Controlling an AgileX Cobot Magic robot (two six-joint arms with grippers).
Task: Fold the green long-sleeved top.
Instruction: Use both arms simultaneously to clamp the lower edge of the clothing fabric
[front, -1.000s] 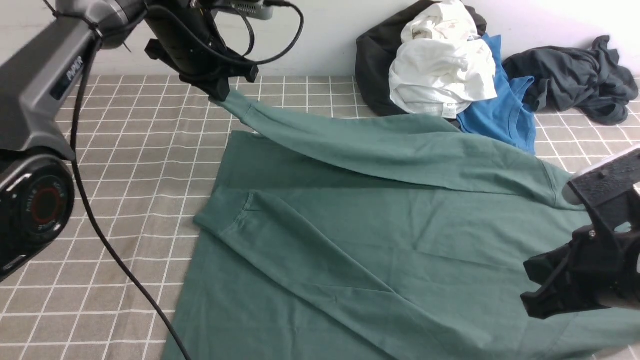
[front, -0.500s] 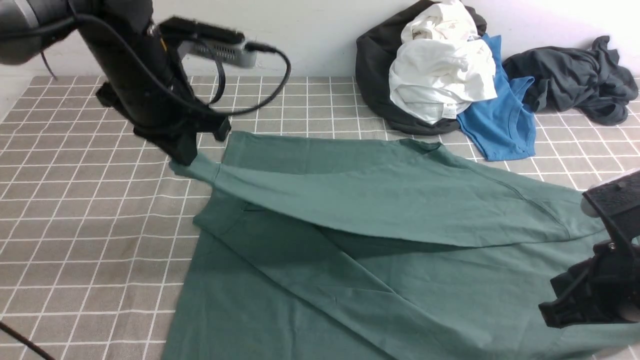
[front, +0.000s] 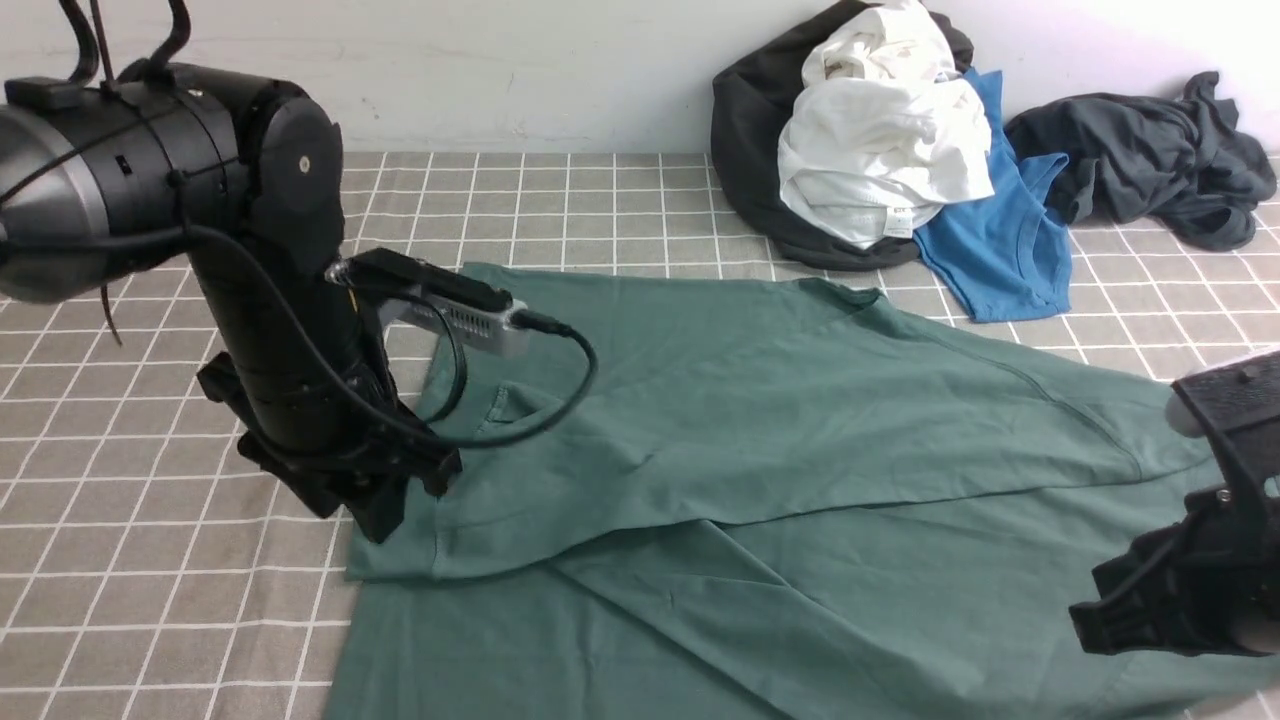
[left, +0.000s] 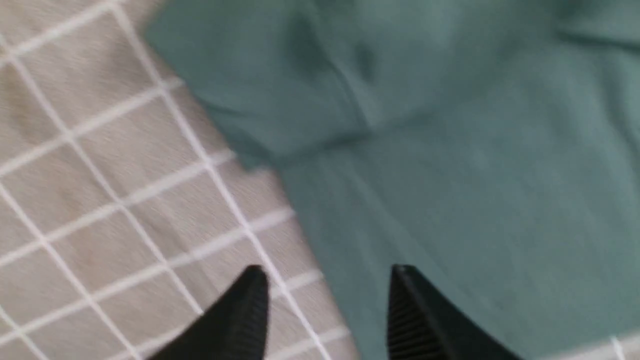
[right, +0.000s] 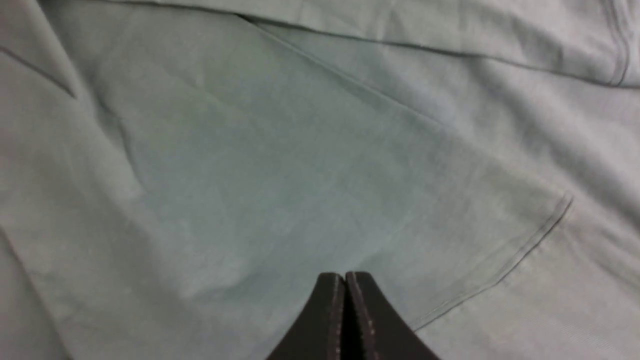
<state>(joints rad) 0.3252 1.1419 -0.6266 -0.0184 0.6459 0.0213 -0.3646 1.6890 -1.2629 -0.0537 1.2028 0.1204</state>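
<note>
The green top (front: 800, 420) is matt, soft knit cloth with fine stitched seams. The table cover (front: 120, 600) under the top is matt woven cloth. The left gripper (left: 327, 274) looks like matt black plastic, ribbed on its inner faces; the right gripper (right: 345, 276) is matt black too.

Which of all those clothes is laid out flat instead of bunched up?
The large dark green long-sleeved cotton top, spread across the checked grey tablecloth. The crumpled white garment, blue tee and dark grey garments lie heaped near the wall.

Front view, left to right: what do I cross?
Left gripper → white garment → blue tee → dark grey garment. The green long-sleeved top spans nearly the whole width, so it is left out.
</note>
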